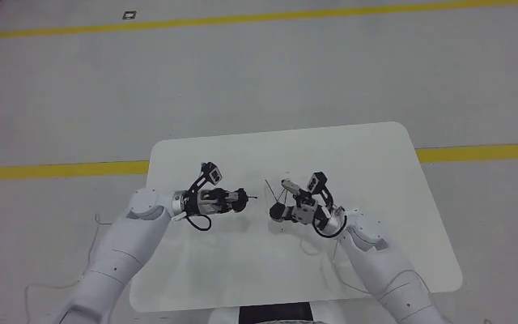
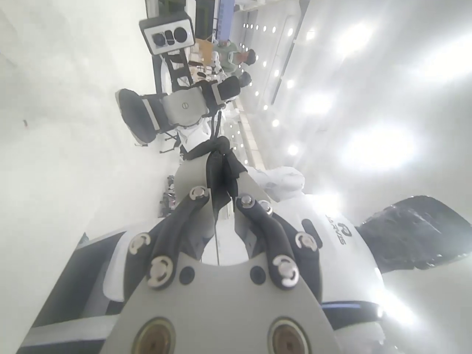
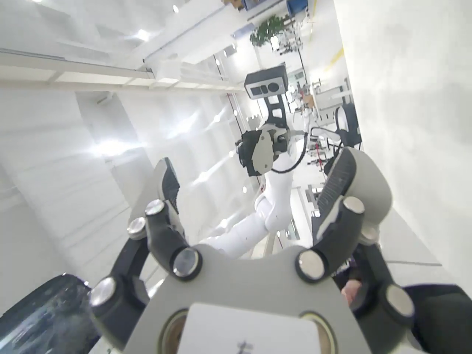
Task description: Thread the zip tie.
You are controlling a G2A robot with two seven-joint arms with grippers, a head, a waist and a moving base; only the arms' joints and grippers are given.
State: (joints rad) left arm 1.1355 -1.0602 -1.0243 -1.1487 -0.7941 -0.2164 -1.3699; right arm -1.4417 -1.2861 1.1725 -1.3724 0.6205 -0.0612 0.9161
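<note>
The zip tie [image 2: 218, 127] sat pinched in the left hand [image 2: 218, 147]. I saw it as a thin black strip poking out past the closed fingertips and aimed across the gap at the other arm. From the top camera the same strip [image 1: 252, 197] showed as a short dark sliver off the tip of the left hand [image 1: 242, 198], held up over the middle of the bench [image 1: 364, 154] rather than lying on it.

The left hand was clamped on the tie, its two fingers drawn together to a point around it.

The right hand [image 3: 258, 163] faced it from just beside, the two hands nearly tip to tip but not touching. It was open, its ribbed fingers [image 3: 341, 178] spread wide apart. In the top camera, a thin dark line [image 1: 272, 191] slanted away from the right hand [image 1: 277, 211]. I could not tell whether it belonged to the tie or to the arm's cabling.

The bench itself was white with rounded corners. Beyond it lay pale floor crossed by a yellow stripe [image 1: 243, 18] on the far side.
</note>
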